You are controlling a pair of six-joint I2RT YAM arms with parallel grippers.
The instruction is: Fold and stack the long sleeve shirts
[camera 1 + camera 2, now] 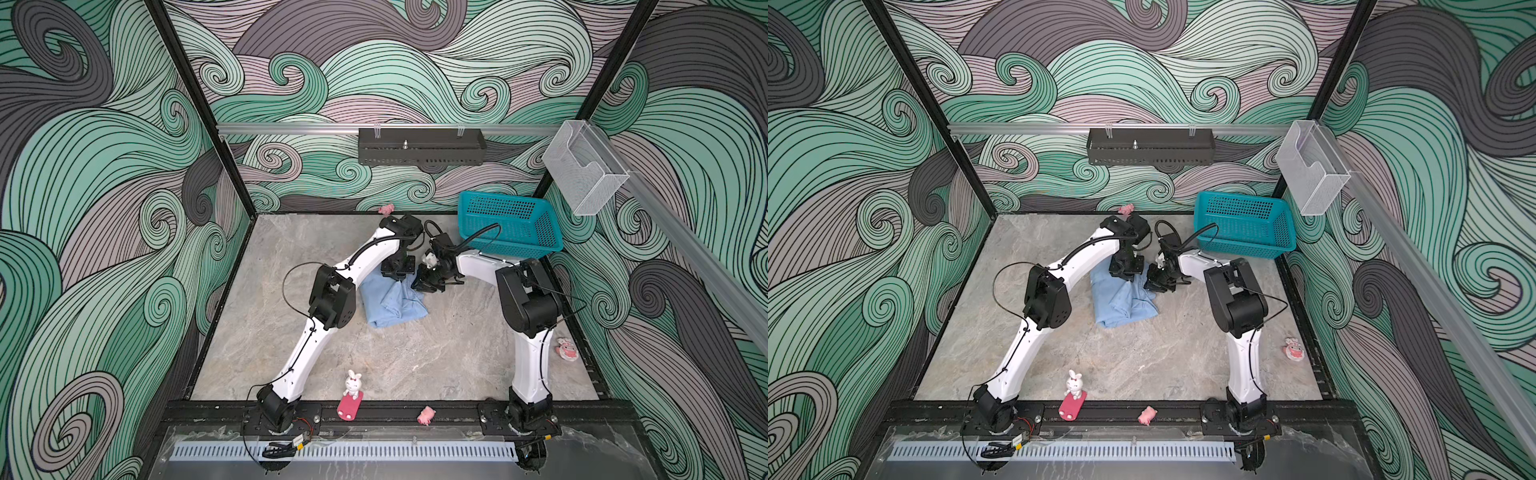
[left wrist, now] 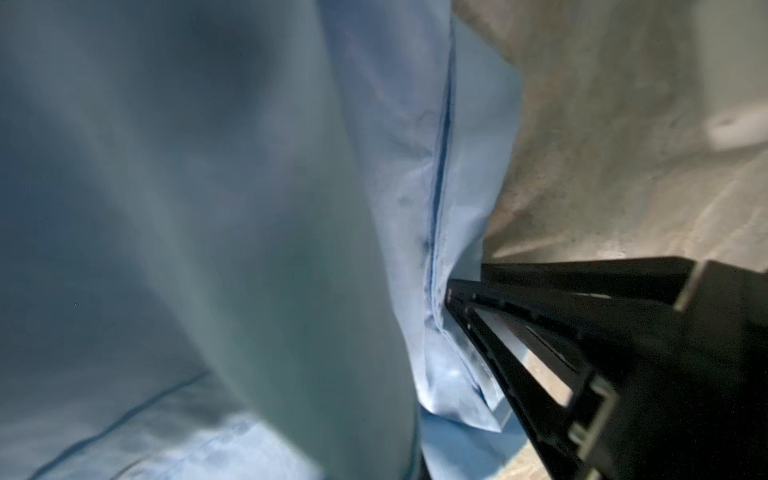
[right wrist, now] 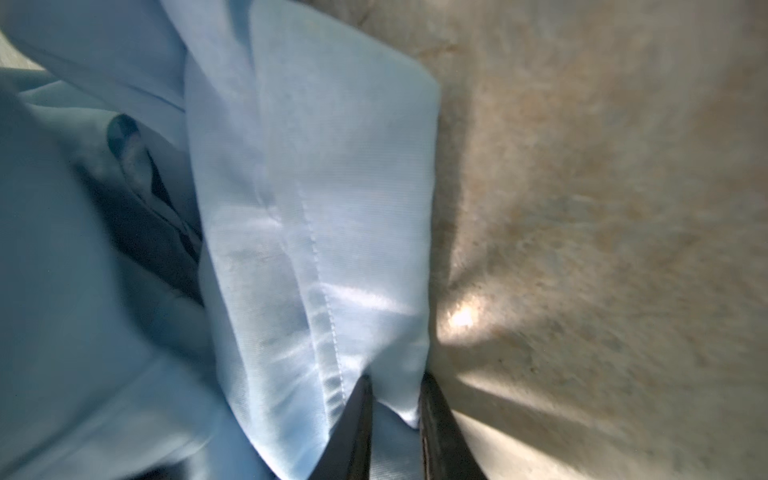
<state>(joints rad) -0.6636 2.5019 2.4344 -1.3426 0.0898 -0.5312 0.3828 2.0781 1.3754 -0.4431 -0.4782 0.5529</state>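
1. At the near edge of the table (image 1: 436,357) stand a bunny figure (image 1: 353,384) and a pink pig (image 1: 427,415), well apart from the work.
2. The shirt (image 1: 388,305) lies mid-table as a crumpled, partly folded bundle, with its near end resting on the table. Its long axis seems to run near to far, leaning slightly left toward the far end. I cannot tell which way the collar points.
3. At the shirt's far edge the left hand (image 1: 398,271) is clamped together on a seamed edge. Just to its right, the right hand (image 1: 430,284) grips a stitched hem, and its wrist view shows cloth between the fingers (image 3: 359,415).
4. The step in hand looks like a fold, with both hands holding the far edge. The next move calls for both to stay near this spot and open, letting go of the cloth.
5. A teal basket (image 1: 509,224) stands at the far right.
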